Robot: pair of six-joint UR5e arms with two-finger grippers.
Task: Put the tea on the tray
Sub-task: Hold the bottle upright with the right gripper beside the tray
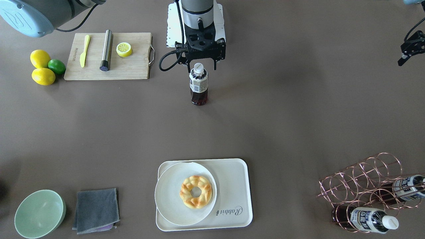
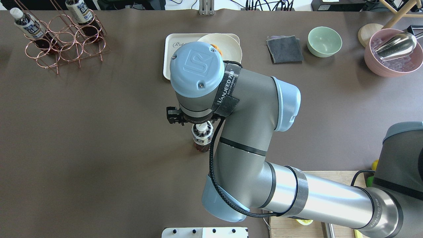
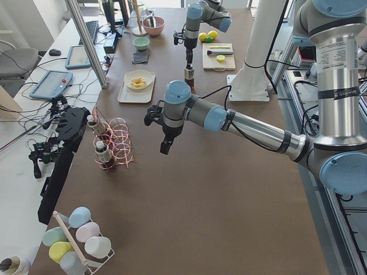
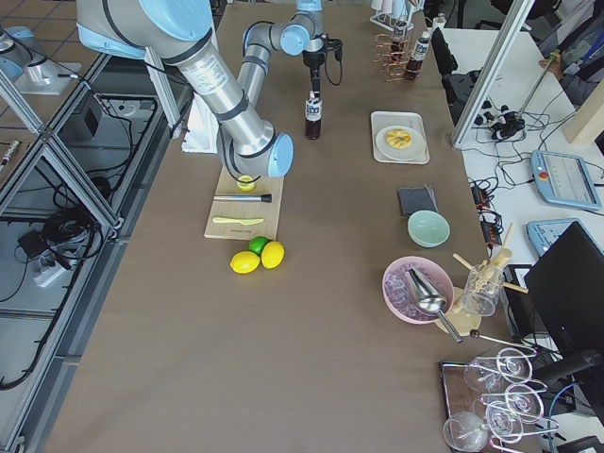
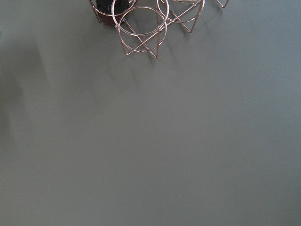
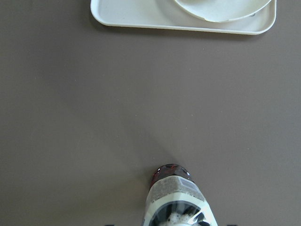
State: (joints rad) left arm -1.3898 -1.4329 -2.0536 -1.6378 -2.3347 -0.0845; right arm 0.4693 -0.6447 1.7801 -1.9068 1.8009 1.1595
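Observation:
One tea bottle [image 1: 198, 84] stands upright on the bare table, far from the tray; it also shows in the overhead view [image 2: 202, 137] and the right wrist view [image 6: 178, 202]. My right gripper [image 1: 202, 68] is open, its fingers spread either side of the white cap and not touching it. The cream tray [image 1: 232, 186] marked "Rabbit" lies across the table and holds a round white plate [image 1: 169, 199] with a doughnut [image 1: 196, 192]. My left gripper [image 1: 403, 61] hangs over the table near the copper rack; I cannot tell whether it is open or shut.
The copper wire rack [image 1: 365, 179] holds two more tea bottles [image 1: 372, 220] [image 1: 408, 187]. A wooden cutting board [image 1: 132, 66] with a knife, a metal rod and a lemon half lies beside my right arm. A green bowl [image 1: 40, 214] and a grey cloth [image 1: 96, 209] lie beside the tray.

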